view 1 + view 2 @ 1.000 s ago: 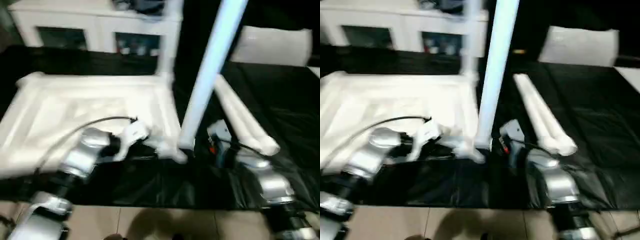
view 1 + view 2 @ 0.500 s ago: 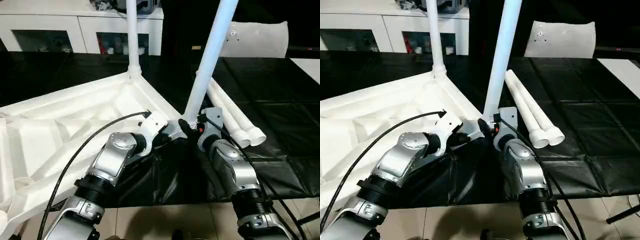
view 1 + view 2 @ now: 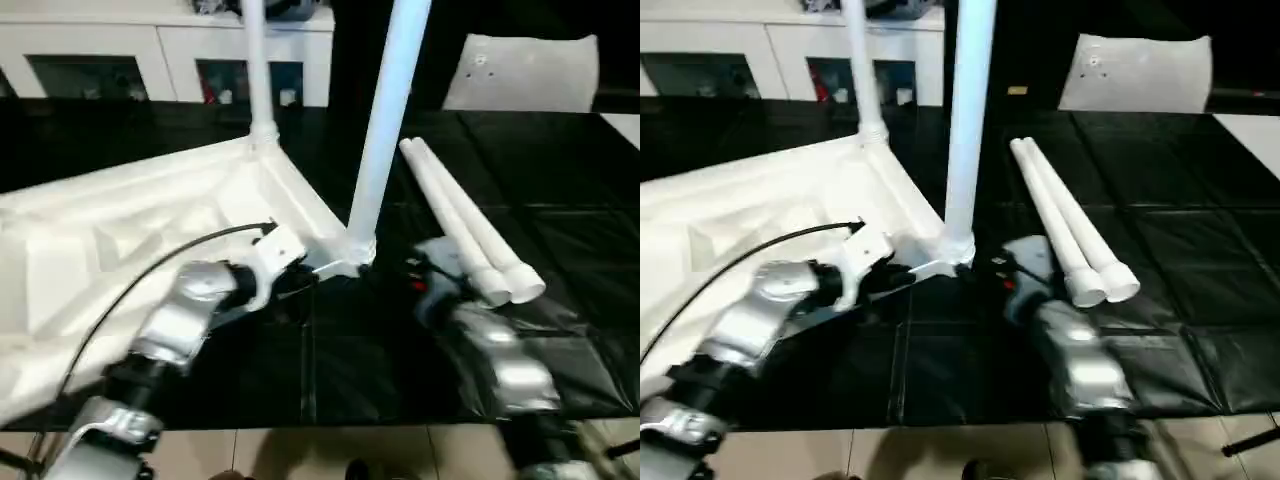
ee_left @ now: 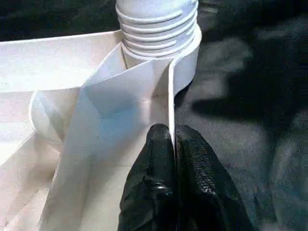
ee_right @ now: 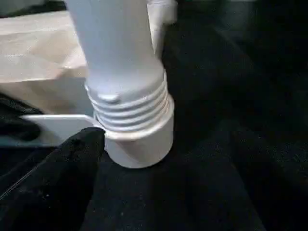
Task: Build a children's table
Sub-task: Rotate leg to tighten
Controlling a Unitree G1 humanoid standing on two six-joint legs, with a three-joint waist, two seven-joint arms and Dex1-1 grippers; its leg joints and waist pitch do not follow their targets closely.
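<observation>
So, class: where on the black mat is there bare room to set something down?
Bare mat lies right of the two loose legs, and in front between both arms. It is crowded around the near corner socket, where the left tool pinches the tabletop rim.

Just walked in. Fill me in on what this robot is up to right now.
It is putting together a children's table. The white tabletop lies underside up on the black mat, with two legs standing in its corner sockets: a far leg and a near leg whose threads still show above the socket. The left gripper pinches the tabletop's thin rim beside that socket. The right gripper sits close by the near leg's base. Two spare legs lie side by side on the mat.
</observation>
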